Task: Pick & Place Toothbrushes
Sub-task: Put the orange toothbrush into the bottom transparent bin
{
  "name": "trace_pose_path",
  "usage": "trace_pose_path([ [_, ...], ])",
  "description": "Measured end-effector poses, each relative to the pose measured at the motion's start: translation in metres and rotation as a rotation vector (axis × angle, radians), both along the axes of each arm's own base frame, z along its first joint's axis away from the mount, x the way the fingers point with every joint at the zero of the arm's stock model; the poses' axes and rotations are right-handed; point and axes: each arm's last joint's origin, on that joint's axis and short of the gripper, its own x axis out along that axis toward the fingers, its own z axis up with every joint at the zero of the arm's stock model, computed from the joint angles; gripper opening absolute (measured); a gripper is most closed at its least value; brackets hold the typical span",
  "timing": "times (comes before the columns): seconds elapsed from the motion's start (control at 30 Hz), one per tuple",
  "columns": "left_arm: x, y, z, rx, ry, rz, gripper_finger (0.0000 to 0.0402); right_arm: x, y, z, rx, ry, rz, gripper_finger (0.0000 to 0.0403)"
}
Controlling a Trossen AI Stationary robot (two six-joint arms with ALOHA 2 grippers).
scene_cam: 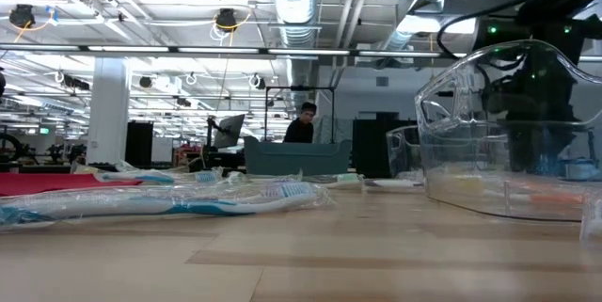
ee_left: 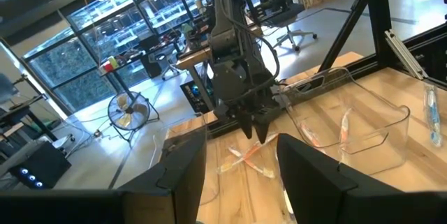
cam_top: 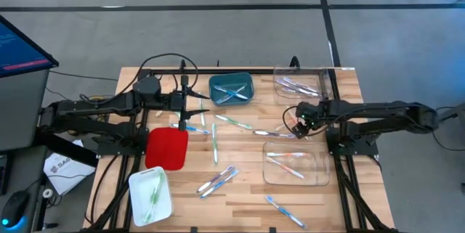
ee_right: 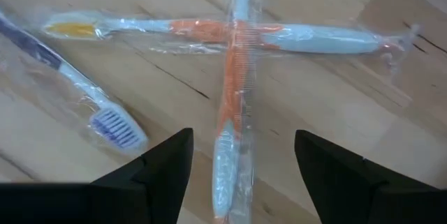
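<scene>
Right gripper [ee_right: 241,165] spread wide, empty, over two crossed orange-white wrapped plastic toothbrushes [ee_right: 234,77]. Risk: pinching both, probably; slick wrap slipping. Left gripper [ee_left: 241,165] open, idle.

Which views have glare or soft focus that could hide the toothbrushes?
Right wrist view: wrapper sheen on the crossed orange toothbrushes, still readable between the open right gripper fingers. Low view: clear bin throws reflections, near wrapped blue toothbrush looks soft. High view: even light, brushes tiny. Left wrist view: bright windows behind, table readable.
</scene>
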Motion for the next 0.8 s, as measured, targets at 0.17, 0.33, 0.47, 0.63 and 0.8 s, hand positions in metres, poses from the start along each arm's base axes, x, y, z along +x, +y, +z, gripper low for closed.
trace_pose_path([
  [0.17, 0.000, 0.000, 0.000, 0.000, 0.000, 0.000, 0.0173, 0.005, -0.001, -0.006, 0.008, 0.026, 0.020, 0.0245],
  [0.33, 0.000, 0.000, 0.000, -0.001, 0.000, 0.000, 0.0173, 0.017, -0.004, -0.019, 0.010, 0.052, 0.046, 0.0244],
  [0.47, 0.000, 0.000, 0.000, -0.001, 0.000, -0.001, 0.0173, 0.022, -0.006, -0.028, 0.026, 0.127, 0.062, 0.0244],
  [0.63, 0.000, 0.000, 0.000, -0.001, 0.000, -0.001, 0.0173, 0.029, -0.008, -0.028, 0.035, 0.162, 0.074, 0.0244],
  [0.8, 0.000, 0.000, 0.000, -0.003, -0.001, -0.001, 0.0173, 0.034, -0.009, -0.020, 0.023, 0.124, 0.076, 0.0225],
])
